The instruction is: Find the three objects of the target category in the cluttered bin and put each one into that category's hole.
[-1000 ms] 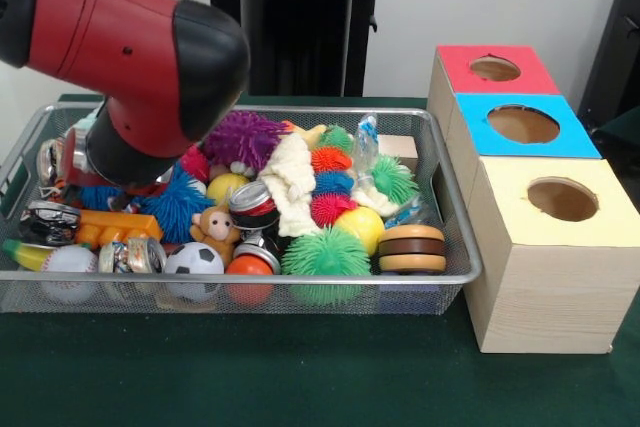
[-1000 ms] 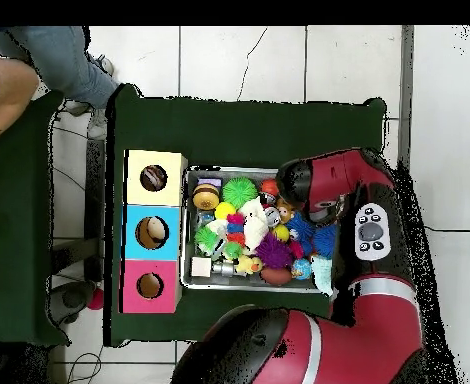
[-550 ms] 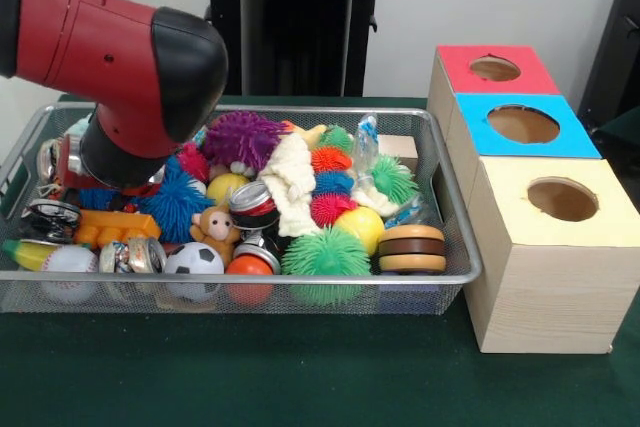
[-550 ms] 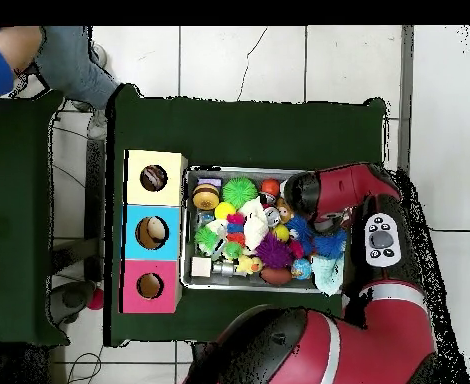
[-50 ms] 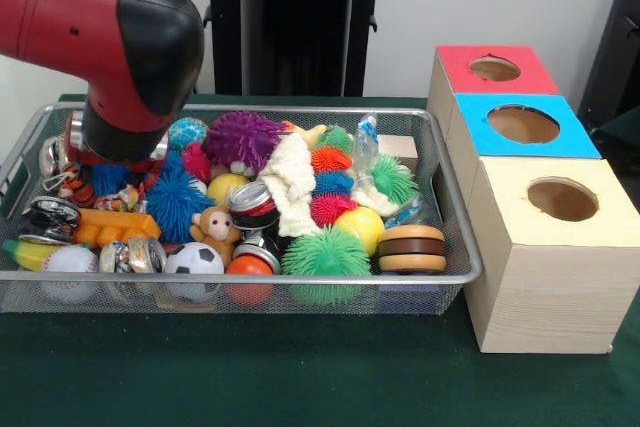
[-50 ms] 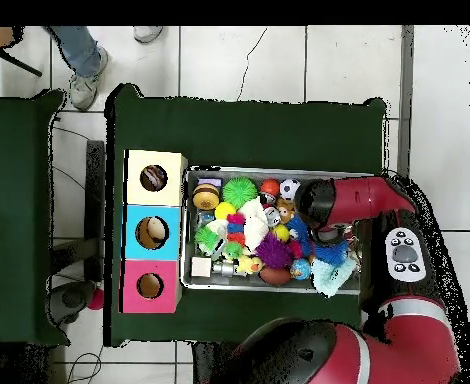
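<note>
A wire mesh bin [image 5: 455,247] holds a heap of toys: spiky balls in green [image 5: 325,252], purple [image 5: 243,137] and blue [image 5: 177,199], a soccer ball [image 5: 193,259], a baseball [image 5: 68,262], crushed cans [image 5: 252,202], a small teddy [image 5: 216,229] and a brown striped disc [image 5: 411,247]. To the bin's right stand three wooden boxes with holes: red [image 5: 495,68], blue [image 5: 523,124], yellow [image 5: 563,199]. My gripper [image 5: 110,159] is down among the toys at the bin's far left, mostly hidden behind the arm's black wrist [image 5: 150,37]. In the overhead view the arm [image 6: 344,203] covers it.
An orange block [image 5: 115,225], a banana [image 5: 25,252] and more cans [image 5: 130,255] lie near the bin's front left. The boxes sit tight against the bin's right wall. Seen from overhead, things lie inside the yellow box's hole [image 6: 154,178] and the blue one [image 6: 151,232]. A person's leg [image 6: 79,55] shows at the top.
The arm has swung further toward the bin's far left corner, uncovering a teal ball. The person at the overhead view's top left has drawn back.
</note>
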{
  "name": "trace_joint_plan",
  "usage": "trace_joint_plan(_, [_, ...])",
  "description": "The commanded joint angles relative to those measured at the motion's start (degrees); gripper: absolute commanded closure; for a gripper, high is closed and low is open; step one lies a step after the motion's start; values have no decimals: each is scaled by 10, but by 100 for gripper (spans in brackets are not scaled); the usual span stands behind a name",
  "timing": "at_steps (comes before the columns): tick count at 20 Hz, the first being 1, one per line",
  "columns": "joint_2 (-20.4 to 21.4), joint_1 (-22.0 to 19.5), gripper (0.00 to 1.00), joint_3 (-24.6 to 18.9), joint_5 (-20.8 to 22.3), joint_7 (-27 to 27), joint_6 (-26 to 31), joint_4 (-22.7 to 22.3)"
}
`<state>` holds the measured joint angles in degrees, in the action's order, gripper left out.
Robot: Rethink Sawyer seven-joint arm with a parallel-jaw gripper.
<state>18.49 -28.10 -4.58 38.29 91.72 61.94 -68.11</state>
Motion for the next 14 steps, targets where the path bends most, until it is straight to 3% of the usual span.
trace_joint_plan(1, [-13, -15, 0, -54, -56, -89, 82, -103])
trace_joint_plan(4, [-13, -25, 0, -63, -77, -79, 50, -114])
trace_joint_plan(5, [-12, -29, 100, -67, -85, -76, 34, -120])
trace_joint_plan(10, [-5, -44, 100, -90, -85, -108, -2, -133])
trace_joint_plan(14, [14, -48, 100, -97, -108, -58, -16, -149])
